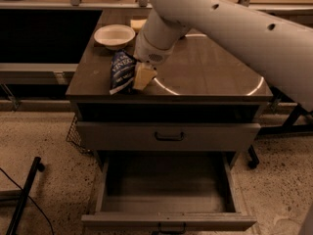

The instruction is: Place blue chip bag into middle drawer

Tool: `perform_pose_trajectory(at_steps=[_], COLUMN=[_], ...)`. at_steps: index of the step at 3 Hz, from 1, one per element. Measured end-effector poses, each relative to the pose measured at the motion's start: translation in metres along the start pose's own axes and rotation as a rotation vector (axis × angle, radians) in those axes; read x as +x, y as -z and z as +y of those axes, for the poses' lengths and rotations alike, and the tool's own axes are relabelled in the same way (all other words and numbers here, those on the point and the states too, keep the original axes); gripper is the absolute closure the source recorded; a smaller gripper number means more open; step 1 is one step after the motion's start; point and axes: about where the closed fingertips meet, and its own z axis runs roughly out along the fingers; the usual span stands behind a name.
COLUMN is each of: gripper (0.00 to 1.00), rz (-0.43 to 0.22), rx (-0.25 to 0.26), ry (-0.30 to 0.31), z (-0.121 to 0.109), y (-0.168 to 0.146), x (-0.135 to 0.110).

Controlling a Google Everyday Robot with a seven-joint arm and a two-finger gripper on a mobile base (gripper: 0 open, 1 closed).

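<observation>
The blue chip bag is dark navy with white lettering and stands at the front left of the cabinet top. My gripper hangs from the big white arm and is shut on the bag's right side, with one pale finger showing beside it. The middle drawer is pulled out low at the front, its grey tray showing nothing inside. It lies below and a little right of the bag.
A white bowl sits behind the bag, and a yellow item lies farther back. A shut drawer with a black handle is above the pulled-out one. A wire basket and a black pole are at the left.
</observation>
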Motion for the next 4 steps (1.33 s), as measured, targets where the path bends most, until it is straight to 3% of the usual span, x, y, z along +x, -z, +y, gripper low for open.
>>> perform_pose_trajectory(at_steps=[1, 2, 3, 4], gripper=[1.00, 1.00, 1.00, 1.00], rz=[-0.040, -0.087, -0.088, -0.051], rx=[-0.001, -0.033, -0.030, 0.014], ry=[0.011, 0.066, 0.063, -0.044], z=[0.001, 0.010, 0.033, 0.069], y=[0.041, 0.086, 0.125, 0.156], x=[0.008, 0.016, 0.032, 0.073])
